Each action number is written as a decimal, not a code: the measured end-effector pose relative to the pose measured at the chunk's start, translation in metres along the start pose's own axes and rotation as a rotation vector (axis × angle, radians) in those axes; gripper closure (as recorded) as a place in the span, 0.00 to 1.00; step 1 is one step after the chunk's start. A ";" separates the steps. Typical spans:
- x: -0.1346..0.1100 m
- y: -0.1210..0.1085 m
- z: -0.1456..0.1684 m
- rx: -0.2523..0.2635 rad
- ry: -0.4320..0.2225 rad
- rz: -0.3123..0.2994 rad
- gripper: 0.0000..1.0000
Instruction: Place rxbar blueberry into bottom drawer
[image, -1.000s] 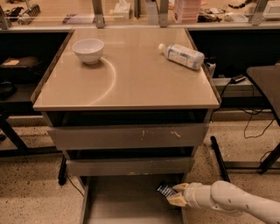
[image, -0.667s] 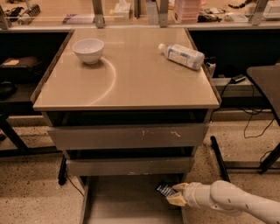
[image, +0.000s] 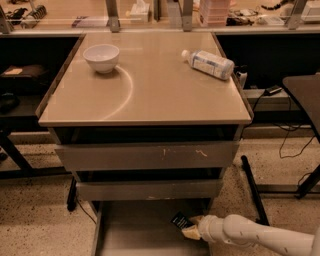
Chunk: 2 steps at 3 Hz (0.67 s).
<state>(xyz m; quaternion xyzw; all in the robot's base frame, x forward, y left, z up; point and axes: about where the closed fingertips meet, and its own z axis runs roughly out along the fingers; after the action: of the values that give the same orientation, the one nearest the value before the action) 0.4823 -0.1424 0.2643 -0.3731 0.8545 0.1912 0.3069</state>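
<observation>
The rxbar blueberry (image: 179, 220) is a small dark bar with white print, held tilted at the tip of my gripper (image: 189, 226). The gripper's cream fingers (image: 192, 232) are shut on it. My white arm comes in from the lower right. The bar hangs over the right side of the bottom drawer (image: 142, 232), which is pulled out and shows a flat grey floor. I cannot tell whether the bar touches the floor.
Two taller grey drawer fronts (image: 147, 156) sit above the open drawer. On the tabletop stand a white bowl (image: 101, 57) at the back left and a clear bottle (image: 208, 63) lying at the back right. A dark table (image: 304, 97) and cables are at right.
</observation>
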 end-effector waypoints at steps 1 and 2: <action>0.047 0.005 0.076 0.018 0.017 0.040 1.00; 0.049 0.018 0.106 -0.018 0.039 0.027 1.00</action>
<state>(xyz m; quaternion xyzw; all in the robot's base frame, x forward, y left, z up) 0.4831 -0.0977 0.1555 -0.3679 0.8635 0.1954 0.2842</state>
